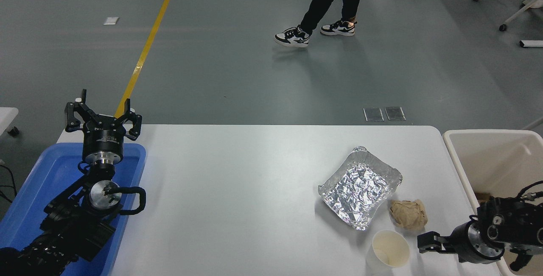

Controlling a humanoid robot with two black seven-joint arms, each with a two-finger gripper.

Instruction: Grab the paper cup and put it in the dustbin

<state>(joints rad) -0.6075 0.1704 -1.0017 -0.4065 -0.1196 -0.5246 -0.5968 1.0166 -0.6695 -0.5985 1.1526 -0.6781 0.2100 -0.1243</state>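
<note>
Cup just at 9 o'clock of your right gripper.
Your right gripper [426, 242], finger spread unreadable, sat beside the upright cup [390, 249] near the table's front edge; bin [460, 170] lay at 1 o'clock, left arm parked.

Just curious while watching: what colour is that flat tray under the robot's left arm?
Blue. The tray shows best in the head view, at the table's left end.

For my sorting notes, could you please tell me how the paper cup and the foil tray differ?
The paper cup is round, smooth, matte white; the foil tray is square, crinkled, shiny silver. The cup is smaller and deeper, the tray wide and shallow. Both rest open side up on the white table.
</note>
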